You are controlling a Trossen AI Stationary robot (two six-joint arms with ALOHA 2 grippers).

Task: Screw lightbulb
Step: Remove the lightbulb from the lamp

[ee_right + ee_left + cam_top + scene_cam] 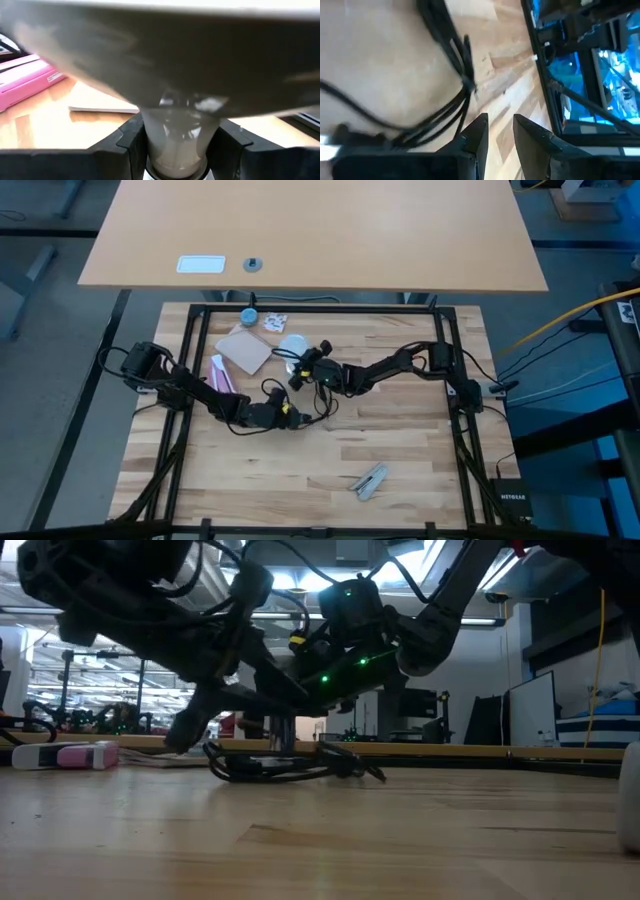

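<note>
The work surface is a light wooden table (300, 470) inside a black frame, with a bigger workshop room behind it.

The right gripper (175, 145) is closed on the lightbulb (176, 137). Its two dark fingers (131, 142) press on both sides of the frosted narrow part, and the wide grey round body above it is the bulb's own head. In the high view this gripper (300, 370) is near the middle of the table, just beside a white round thing (292, 346).

The left gripper (497, 137) lies low over the wood, a little nearer to the front edge. Its fingers have a small gap between them and hold nothing. A black cable (455, 65) runs just beside it.

Farther out are a pink box (25, 80) and a piece of cardboard (244, 350).

I think the bulb is light, stiff and hollow, with a smooth surface that can slip. It is surely fragile, so the pressure must be moderate. The best place to hold is the round glass body, leaving the screw neck free to turn.
</note>
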